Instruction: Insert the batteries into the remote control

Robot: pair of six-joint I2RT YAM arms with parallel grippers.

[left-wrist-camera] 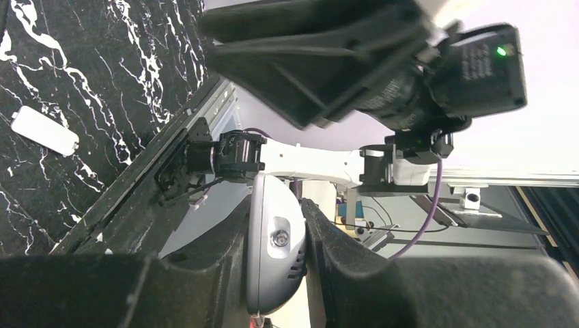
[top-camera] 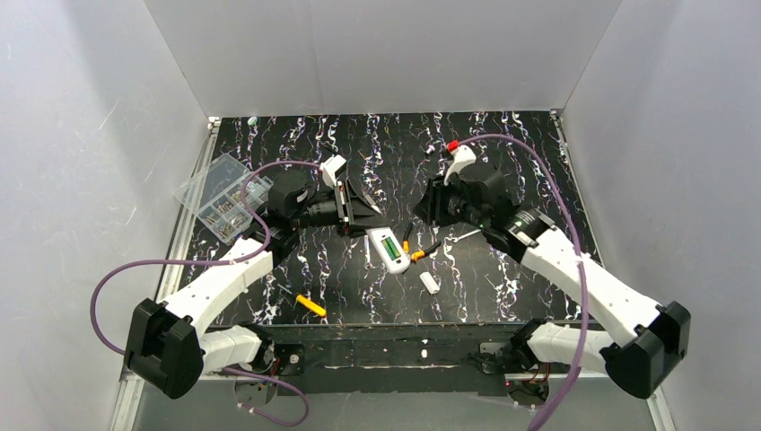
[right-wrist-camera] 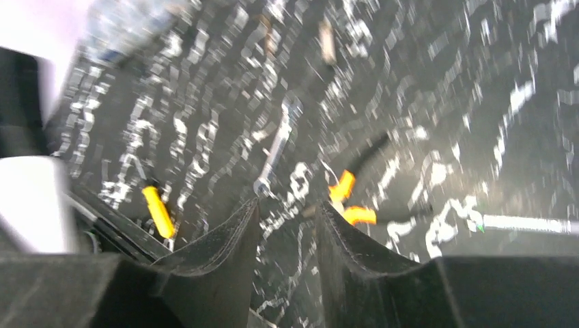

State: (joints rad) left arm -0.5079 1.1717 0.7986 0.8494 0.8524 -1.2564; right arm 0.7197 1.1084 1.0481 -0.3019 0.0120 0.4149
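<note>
A clear plastic box (top-camera: 220,193) sat at the far left of the black marbled table (top-camera: 502,287); a yellow-handled tool (top-camera: 311,305) lay near the front edge. The left gripper (left-wrist-camera: 275,205) hung turned sideways, the grey rounded end of the remote control filling the gap between its fingers. The remote control (top-camera: 399,262) was held at centre in the left gripper, the green batteries (top-camera: 390,244) showing within its body; a small white cover (top-camera: 430,283) lay just right of it, apart. The right gripper (right-wrist-camera: 287,205) hovered over the table, fingers slightly spread around nothing, its view blurred.
</note>
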